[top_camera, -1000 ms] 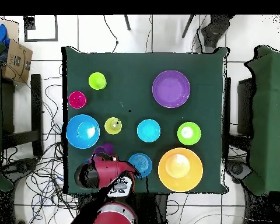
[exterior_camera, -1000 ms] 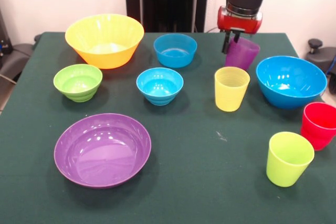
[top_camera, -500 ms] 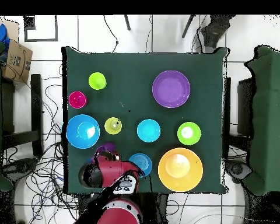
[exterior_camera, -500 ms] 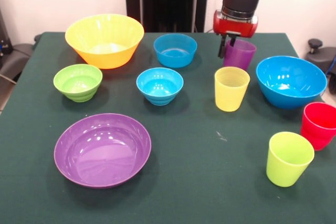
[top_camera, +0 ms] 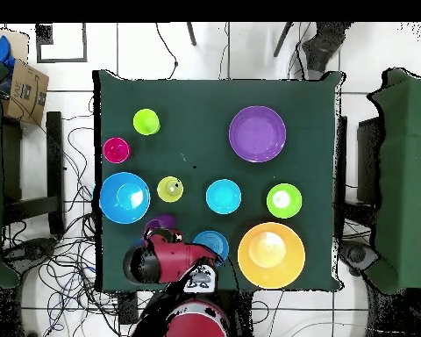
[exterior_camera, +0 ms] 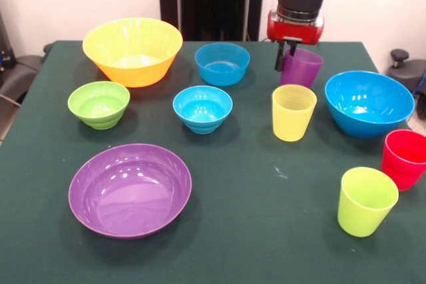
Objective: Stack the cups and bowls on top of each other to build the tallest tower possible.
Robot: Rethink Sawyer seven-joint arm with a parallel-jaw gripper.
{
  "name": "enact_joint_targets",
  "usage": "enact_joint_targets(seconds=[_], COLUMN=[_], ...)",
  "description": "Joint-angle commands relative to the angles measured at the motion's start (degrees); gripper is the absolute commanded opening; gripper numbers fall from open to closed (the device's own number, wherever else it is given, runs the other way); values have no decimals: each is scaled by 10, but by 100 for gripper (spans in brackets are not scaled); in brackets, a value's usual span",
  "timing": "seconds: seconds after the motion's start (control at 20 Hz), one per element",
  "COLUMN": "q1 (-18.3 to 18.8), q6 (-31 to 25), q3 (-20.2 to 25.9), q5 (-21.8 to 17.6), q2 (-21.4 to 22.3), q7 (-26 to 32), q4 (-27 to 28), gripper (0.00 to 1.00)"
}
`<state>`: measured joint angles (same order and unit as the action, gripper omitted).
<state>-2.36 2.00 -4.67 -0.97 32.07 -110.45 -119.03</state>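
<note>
My gripper [exterior_camera: 287,50] is shut on the near-left rim of the purple cup [exterior_camera: 301,69], which hangs slightly tilted at the table's back right. In the overhead view the arm covers most of that purple cup [top_camera: 164,221]. In front of it stands the yellow cup [exterior_camera: 293,112]. The large blue bowl [exterior_camera: 368,102] is to its right. The red cup [exterior_camera: 405,157] and lime green cup [exterior_camera: 366,201] stand near the right front. No tower shows; every cup and bowl stands singly.
Two small blue bowls [exterior_camera: 221,63] [exterior_camera: 202,108] sit mid-table. The yellow-orange bowl [exterior_camera: 132,50] and green bowl [exterior_camera: 98,103] are at the left. The wide purple bowl [exterior_camera: 130,189] lies front left. Bare green cloth [exterior_camera: 266,231] spans the front centre.
The gripper has carried the purple cup a little leftward in the front view. The other cups and bowls have not moved.
</note>
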Motion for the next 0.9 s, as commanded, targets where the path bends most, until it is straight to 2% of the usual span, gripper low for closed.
enact_joint_targets(seconds=[0.05, 0.3, 0.9], q1=[33, 39, 50], q6=[-74, -63, -83], q3=[91, 97, 114], q5=[-12, -14, -13], q2=[18, -1, 7], q7=[-55, -53, -48], q4=[-27, -19, -23], gripper=[0, 0, 0])
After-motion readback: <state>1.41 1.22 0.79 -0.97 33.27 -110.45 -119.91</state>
